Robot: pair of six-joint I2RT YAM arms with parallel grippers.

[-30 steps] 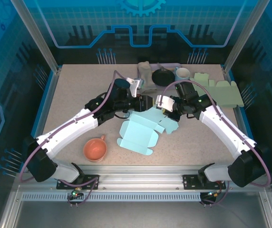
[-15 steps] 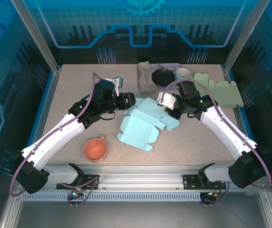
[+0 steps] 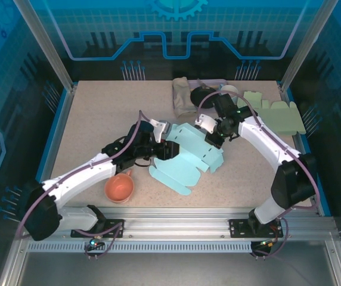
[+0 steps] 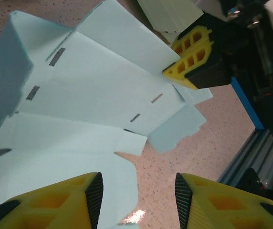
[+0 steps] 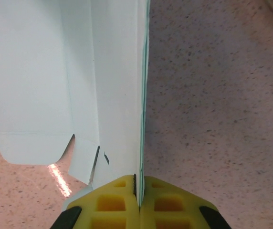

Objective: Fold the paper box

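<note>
The right pincer (image 5: 137, 183) is clamping together on a raised flap of the pale blue paper box (image 3: 179, 164), which is lying mid-way across the surface (image 3: 99, 113). The left pincer (image 4: 139, 193) is hovering just over it, jaws apart.

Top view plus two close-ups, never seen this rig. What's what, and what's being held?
Two robot arms are bolted at the near edge of the table. The wide picture is from a camera above and behind them; each close-up is from a wrist camera, with its own yellow fingers in view. On the table: a mostly flat pale blue paper box, an orange cup, green cardboard sheets far right. The right gripper is shut on one edge of the box; the left gripper is open over its other end.
</note>
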